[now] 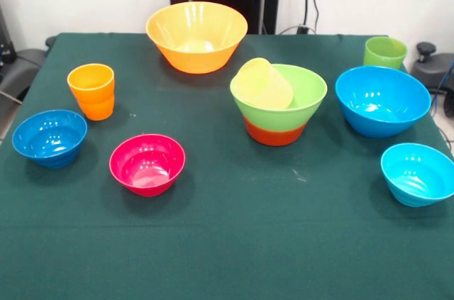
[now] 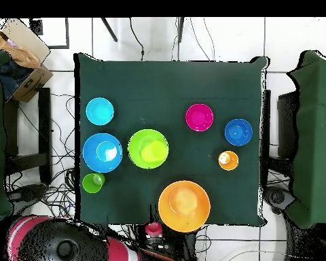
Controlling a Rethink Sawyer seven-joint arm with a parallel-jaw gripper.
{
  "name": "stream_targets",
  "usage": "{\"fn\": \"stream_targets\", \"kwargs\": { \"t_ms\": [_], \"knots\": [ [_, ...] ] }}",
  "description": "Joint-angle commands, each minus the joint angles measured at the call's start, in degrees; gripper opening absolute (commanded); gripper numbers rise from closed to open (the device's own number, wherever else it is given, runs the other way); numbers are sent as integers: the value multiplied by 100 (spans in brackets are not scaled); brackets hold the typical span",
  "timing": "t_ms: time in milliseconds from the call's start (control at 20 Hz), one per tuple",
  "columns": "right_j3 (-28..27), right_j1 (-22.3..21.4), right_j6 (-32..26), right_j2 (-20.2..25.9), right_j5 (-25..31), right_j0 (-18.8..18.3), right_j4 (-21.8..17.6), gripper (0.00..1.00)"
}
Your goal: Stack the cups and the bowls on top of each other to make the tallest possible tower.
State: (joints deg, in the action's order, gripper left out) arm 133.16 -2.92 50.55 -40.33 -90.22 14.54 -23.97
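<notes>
Gripper and fingers cannot be made out in either view; only the robot's red and black base (image 2: 64, 245) shows, drawn back beyond the table's edge, so whether the claw is open or closed, or holding anything, cannot be told. On the dark green cloth-covered table (image 1: 227, 243) the low tower stands near the middle: a glossy orange-red plastic bowl (image 1: 275, 132) at the bottom, a glossy light green plastic bowl (image 1: 284, 98) nested in it, and a pale yellow ribbed plastic cup (image 1: 264, 84) lying tilted inside the green bowl, leaning on its rim. Behind the tower, closest to the pedestal, sits the big yellow-orange plastic bowl (image 1: 196, 35), upright and apart from the rest. Seen from the front, the big blue plastic bowl (image 1: 381, 100) stands just beside the tower on the right, with the light green plastic cup (image 1: 385, 52) upright behind it at the table's far corner and the small cyan plastic bowl (image 1: 418, 174) nearer the camera. On the left, the orange ribbed plastic cup (image 1: 92, 91) stands upright, the small dark blue plastic bowl (image 1: 50, 137) lies in front of it, and the magenta plastic bowl (image 1: 147, 164) sits between that bowl and the tower. All loose pieces rest mouth-up and none touches another.
</notes>
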Motion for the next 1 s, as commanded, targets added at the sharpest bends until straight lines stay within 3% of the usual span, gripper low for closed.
{"fn": "stream_targets", "kwargs": {
  "t_ms": [50, 350, 550, 700, 800, 950, 1000],
  "knots": [
    [-58, 1367, 574, 558, 558, 428, 785, 100],
    [45, 1389, 734, 425, 284, 685, 1223, 100],
    [266, 1598, 540, 371, -50, 1024, 2339, 100],
    [268, 1732, 526, 336, -67, 1200, 2836, 100],
    [169, 1659, 677, 342, 273, 1187, 2647, 100],
    [-137, 1151, 1290, 450, 1200, 709, 1278, 100],
    [-207, 1247, 1170, 348, 1138, 788, 1221, 100]
  ]
}}
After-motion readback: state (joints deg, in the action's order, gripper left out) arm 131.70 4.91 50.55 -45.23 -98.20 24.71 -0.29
